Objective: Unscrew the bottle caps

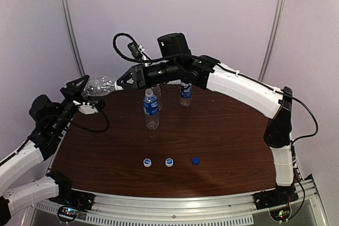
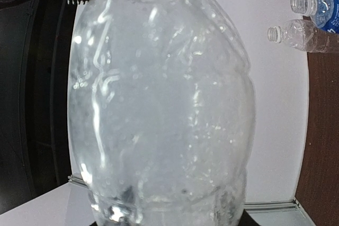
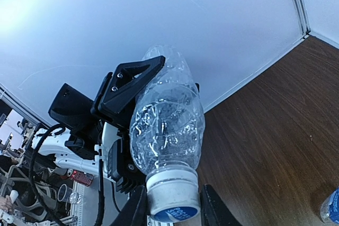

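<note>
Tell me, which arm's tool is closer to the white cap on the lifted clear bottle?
Right. The right tool flanks the cap on both sides; the left tool grips the bottle's body, farther back.

Rocking white shells and black joints on right arm (image 1: 238,86) and left arm (image 1: 21,163), trailing black cables (image 1: 123,46) behind the wrists, showing tiny screws (image 3: 113,89) on black triangular fingers (image 3: 139,72).

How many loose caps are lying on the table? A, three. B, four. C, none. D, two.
A: two white-and-blue caps and one dark blue cap lie in a row on the table, near its front edge.
</note>
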Robot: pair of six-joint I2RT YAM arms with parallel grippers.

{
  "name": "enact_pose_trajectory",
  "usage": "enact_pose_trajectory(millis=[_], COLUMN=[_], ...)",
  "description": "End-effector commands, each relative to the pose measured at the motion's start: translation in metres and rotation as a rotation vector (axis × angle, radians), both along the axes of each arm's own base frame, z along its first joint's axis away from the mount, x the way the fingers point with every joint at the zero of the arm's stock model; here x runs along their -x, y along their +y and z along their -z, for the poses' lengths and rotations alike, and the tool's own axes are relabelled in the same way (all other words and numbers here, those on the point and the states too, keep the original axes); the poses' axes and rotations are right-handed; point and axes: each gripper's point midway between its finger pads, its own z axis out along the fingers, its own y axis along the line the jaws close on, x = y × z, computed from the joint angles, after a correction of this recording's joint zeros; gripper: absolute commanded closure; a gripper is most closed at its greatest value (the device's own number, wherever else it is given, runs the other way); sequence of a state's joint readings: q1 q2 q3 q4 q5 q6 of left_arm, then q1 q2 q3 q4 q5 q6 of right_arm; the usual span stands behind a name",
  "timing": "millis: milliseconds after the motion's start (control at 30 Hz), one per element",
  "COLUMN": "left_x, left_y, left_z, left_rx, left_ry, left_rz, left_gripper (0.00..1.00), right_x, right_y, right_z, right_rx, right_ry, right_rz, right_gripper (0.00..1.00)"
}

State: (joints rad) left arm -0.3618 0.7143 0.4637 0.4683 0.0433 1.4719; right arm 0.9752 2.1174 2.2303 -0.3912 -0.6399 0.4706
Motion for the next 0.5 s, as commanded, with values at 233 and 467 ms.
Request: enact_pose_trajectory(millis=[233,467], left_x=[0.0000,-0.0006], left_y=[0.0013,0.0010], left_z=[-0.0112,-0.0115], left_rx=[0.023,0.025], left_ry=[-0.022,-0.019], left_rz=[-0.008,-0.007], left_gripper=[0.70,0.70], right_x=[0.0072,0.0075], right_y=[0.0080,0.0082], right_z=[-0.0029,-0.0012], right_rx=[-0.032,-0.027], right_ry=[0.019,0.019], right_rz=[-0.069,-0.072], right_gripper=[0.65,0.65])
